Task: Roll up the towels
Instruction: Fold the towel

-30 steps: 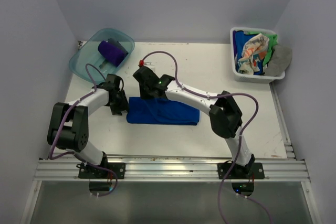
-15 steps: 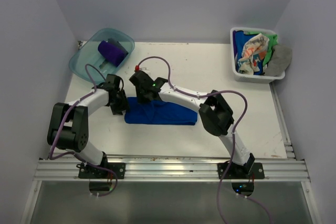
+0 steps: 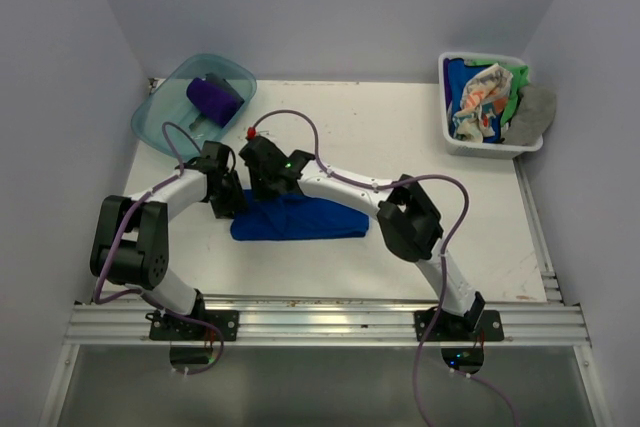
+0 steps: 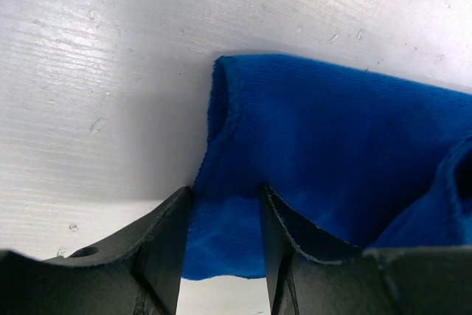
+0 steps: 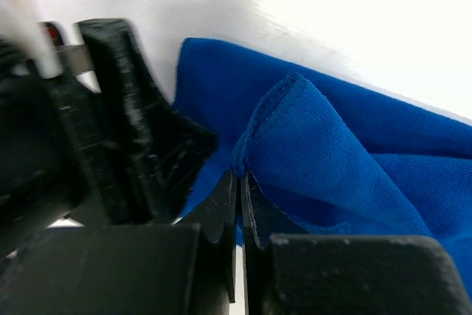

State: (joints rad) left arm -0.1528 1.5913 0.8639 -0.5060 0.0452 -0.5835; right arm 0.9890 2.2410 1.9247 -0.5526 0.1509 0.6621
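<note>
A royal blue towel (image 3: pixel 300 219) lies folded into a long band on the white table (image 3: pixel 420 137) between the arms. My left gripper (image 3: pixel 226 199) is at its left end; in the left wrist view the thick blue fold (image 4: pixel 332 153) fills the gap between the half-spread fingers of the left gripper (image 4: pixel 225 193). My right gripper (image 3: pixel 262 187) is beside it, over the same end. It is shut on a raised hem of the towel (image 5: pixel 354 153), pinched at the tips of the right gripper (image 5: pixel 241 175). A rolled purple towel (image 3: pixel 214 99) lies in the teal tub (image 3: pixel 160 117).
A white basket (image 3: pixel 492 144) at the back right holds several crumpled towels (image 3: pixel 485 97), among them cream, green, blue and grey. Grey walls close in the table on three sides. The left gripper's black body (image 5: pixel 125 130) sits close beside the right fingers.
My right arm has reached further left with the pinched hem, and the blue towel's band has shifted left and stayed about the same length. The left gripper has stayed at the towel's left end.
</note>
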